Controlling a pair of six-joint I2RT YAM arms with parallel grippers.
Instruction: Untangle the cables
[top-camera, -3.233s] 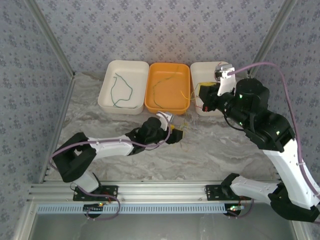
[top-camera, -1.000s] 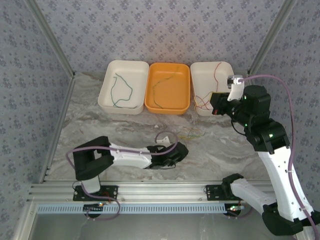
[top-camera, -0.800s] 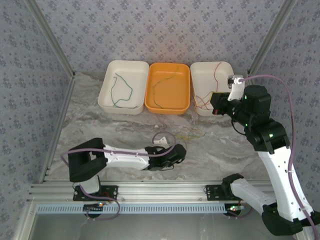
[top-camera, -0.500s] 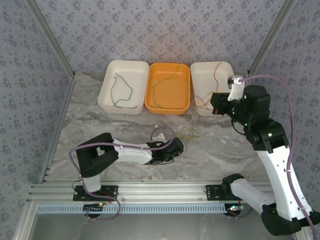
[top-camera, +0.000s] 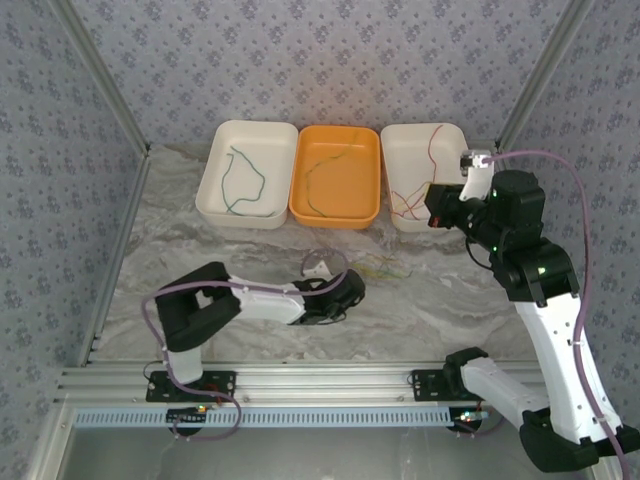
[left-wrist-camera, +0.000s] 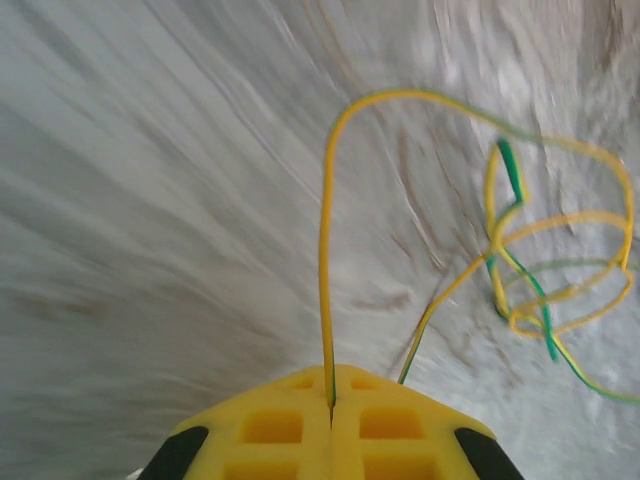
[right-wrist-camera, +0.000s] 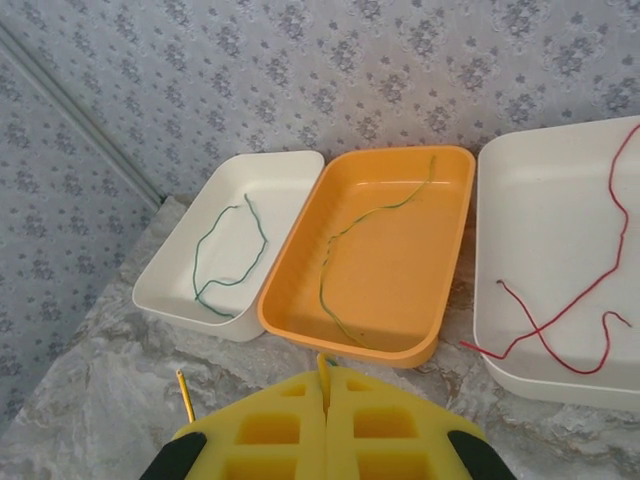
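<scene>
Two pairs of fingers are mine, and both are closed. Nearest, my left fingers lie low over the grey marbled table. Their yellow pads are pressed together on a long yellow-green strand, which rises straight out of the seam and arcs over to the right. That strand runs into the tangle of yellow-green cables. The tangle lies in loose loops on the table just beyond and to the right of those fingers, between them and the trays.

Further back on the right, my right fingers hang above the table just in front of the right white tray. They are shut tight as well, with a short yellow-green strand poking up from the seam. I cannot tell where it leads.

At the far edge three trays stand side by side, touching. The left white tray holds a dark green cable curled in an open loop. The orange tray in the middle holds a single yellow-green cable lying lengthwise. The right white tray holds two red cables that bend across its floor. Behind them rises the patterned wall.
</scene>
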